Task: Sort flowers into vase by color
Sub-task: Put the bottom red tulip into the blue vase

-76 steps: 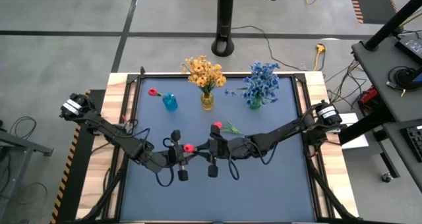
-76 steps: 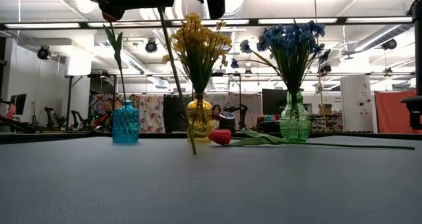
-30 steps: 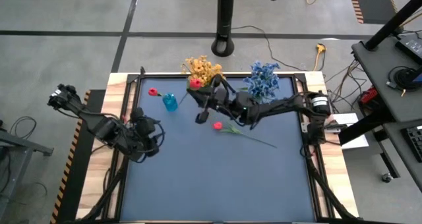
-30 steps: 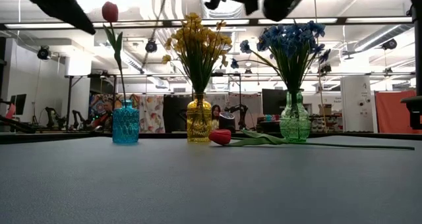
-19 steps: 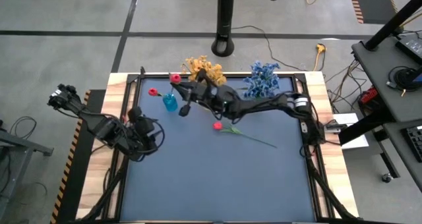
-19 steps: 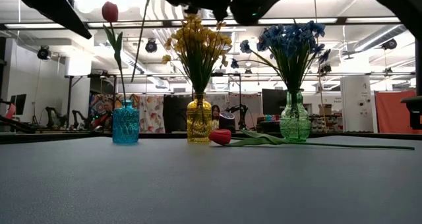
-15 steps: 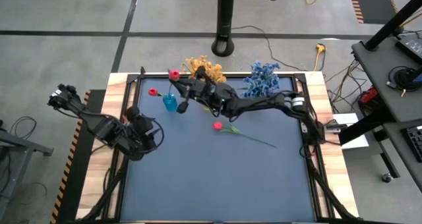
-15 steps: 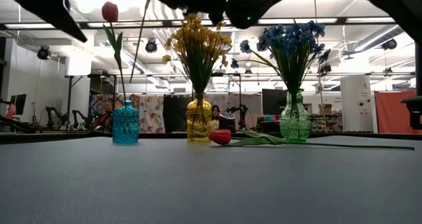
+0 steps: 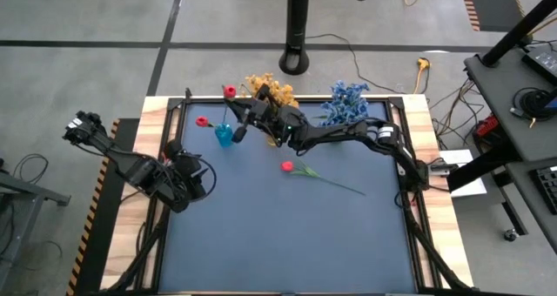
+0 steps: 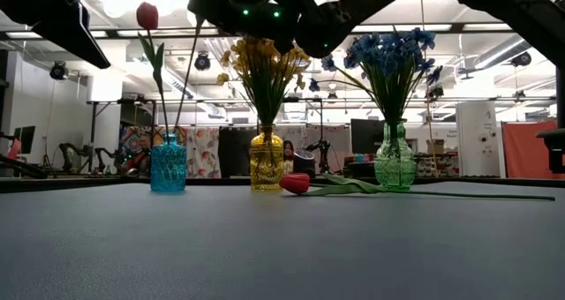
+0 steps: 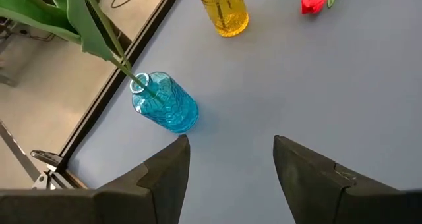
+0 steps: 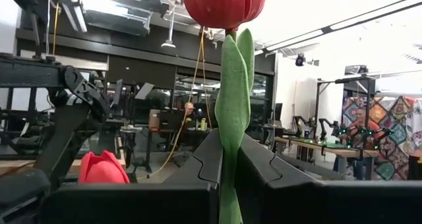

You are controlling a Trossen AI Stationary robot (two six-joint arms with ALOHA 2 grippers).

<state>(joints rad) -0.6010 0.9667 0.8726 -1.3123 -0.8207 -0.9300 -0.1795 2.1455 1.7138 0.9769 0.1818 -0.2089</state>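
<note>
One red tulip bud (image 9: 286, 166) lies unsorted on the worktop; right pincer (image 9: 238, 124) clamps another (probably over the blue glass vase (image 9: 224, 136)).

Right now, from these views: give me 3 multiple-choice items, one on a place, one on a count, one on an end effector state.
1. Where is the loose red tulip?
A. In the green vase
B. Lying on the mat
C. In the left end effector

2. How many vases stand on the table?
A. Two
B. Three
C. Four

3. The right end effector is
A. shut on a red tulip stem
B. open, empty
C. holding a vase

Key: 1 B, it lies flat mid-mat. 2 B, blue vase, yellow vase, green vase. 3 A, its fingers pinch the held tulip.
</note>
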